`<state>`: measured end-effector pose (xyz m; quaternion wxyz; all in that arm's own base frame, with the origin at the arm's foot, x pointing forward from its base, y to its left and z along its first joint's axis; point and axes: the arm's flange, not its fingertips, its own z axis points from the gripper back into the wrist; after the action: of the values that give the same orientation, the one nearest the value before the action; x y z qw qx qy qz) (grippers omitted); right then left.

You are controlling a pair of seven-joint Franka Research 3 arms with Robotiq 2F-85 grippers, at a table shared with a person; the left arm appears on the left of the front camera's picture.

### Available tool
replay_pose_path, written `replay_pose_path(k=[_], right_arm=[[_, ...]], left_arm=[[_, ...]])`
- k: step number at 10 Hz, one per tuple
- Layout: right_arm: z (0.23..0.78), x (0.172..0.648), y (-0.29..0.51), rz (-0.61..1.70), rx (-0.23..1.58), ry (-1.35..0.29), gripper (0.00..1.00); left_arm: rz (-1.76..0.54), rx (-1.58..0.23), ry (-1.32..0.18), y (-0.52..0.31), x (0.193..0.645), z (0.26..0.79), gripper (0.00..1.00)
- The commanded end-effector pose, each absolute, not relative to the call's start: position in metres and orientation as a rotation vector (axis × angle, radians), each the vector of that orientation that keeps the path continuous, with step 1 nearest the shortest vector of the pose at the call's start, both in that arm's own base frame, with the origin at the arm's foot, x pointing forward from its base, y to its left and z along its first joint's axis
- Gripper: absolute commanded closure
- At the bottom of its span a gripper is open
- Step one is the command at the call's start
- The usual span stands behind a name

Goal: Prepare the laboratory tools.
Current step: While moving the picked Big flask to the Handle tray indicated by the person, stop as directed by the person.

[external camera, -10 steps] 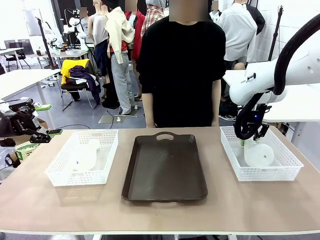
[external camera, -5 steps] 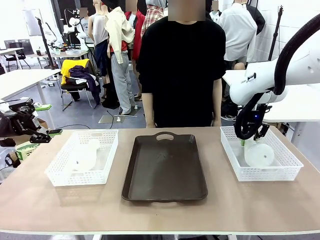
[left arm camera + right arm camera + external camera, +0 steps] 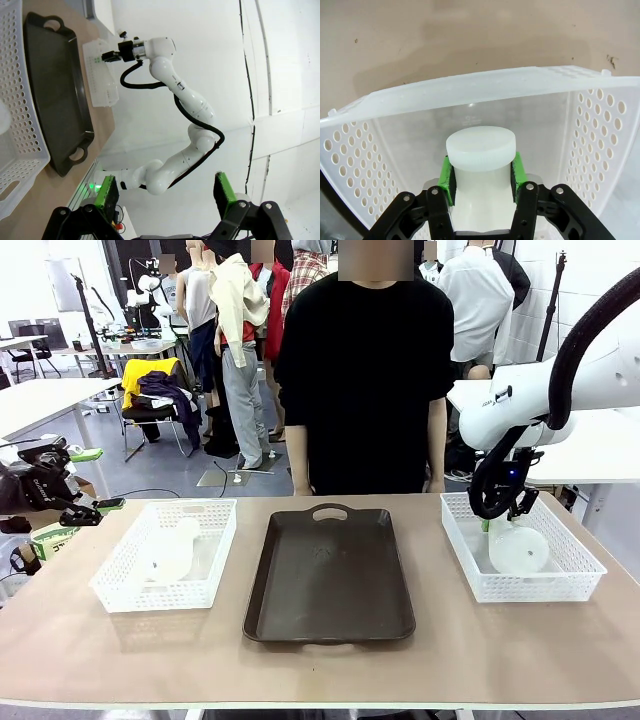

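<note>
The table's [image 3: 520,645] two mesh baskets [image 3: 150,598] each hold a flask [image 3: 170,552].

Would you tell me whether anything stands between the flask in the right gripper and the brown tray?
The right gripper is shut on the flask inside the white basket, whose side wall stands between it and the brown tray. Nothing else visible lies on that stretch of table.

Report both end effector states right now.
Left end effector: open, nothing between the fingers.
Right end effector: closed on the neck of the flask.
</note>
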<state>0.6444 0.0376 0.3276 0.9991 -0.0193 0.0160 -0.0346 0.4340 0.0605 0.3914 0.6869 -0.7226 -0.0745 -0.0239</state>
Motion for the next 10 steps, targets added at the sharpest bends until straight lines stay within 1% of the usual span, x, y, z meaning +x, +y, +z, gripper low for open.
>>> replay_pose_path(k=[1, 8, 10], right_arm=[[0.327, 0.644, 0.038, -0.067, -0.039, 0.032, 1.00], [0.328, 0.644, 0.038, -0.069, -0.039, 0.032, 1.00], [0.359, 0.641, 0.033, -0.095, -0.063, 0.041, 1.00]], left_arm=[[-0.058, -1.618, -0.174, 0.062, 0.434, 0.393, 0.00], [-0.058, -1.618, -0.174, 0.062, 0.434, 0.393, 0.00], [-0.058, -1.618, -0.174, 0.062, 0.434, 0.393, 0.00]])
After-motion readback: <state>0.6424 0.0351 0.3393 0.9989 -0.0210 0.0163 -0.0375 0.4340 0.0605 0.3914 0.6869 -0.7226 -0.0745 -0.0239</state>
